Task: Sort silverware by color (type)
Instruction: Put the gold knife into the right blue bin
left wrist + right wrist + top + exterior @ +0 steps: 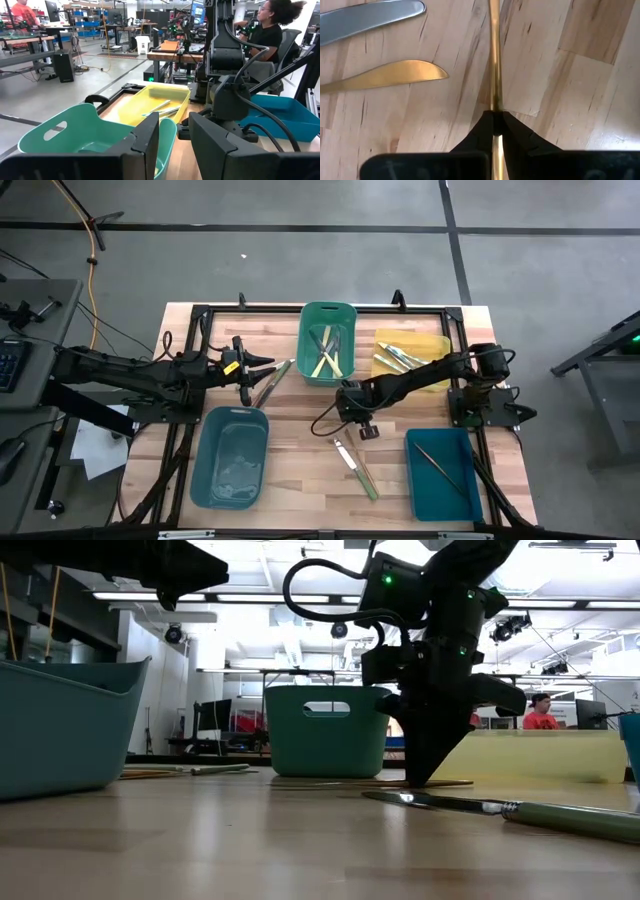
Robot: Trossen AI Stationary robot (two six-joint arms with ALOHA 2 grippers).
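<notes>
My right gripper (pixel 358 418) points down at the table's middle, shut on a thin gold utensil (pixel 494 75) that lies on the wood. Beside it lie a gold knife blade (pixel 385 75) and a silver blade (pixel 370 17). A green-handled knife (pixel 356 467) lies nearer the front edge. Two more utensils (pixel 272 383) lie by my left gripper (pixel 250 370), which hovers level at the left, open and holding nothing. More silverware lies in the green bin (pixel 328 310), the yellow bin (pixel 432 340) and the blue bin (pixel 420 480). My right gripper pinches the gold utensil's thin shaft (pixel 494 107) between its two fingertips (pixel 512 132). The fingers come from above, pointing steeply down, and lie across the shaft. The utensil lies flat on the table (pixel 400 783) under the fingertips.
A grey-teal bin (pixel 230 455) stands at the front left. The table's black frame runs along its edges. People sit at benches beyond the table (pixel 265 35). Two knives lie between the front bins.
</notes>
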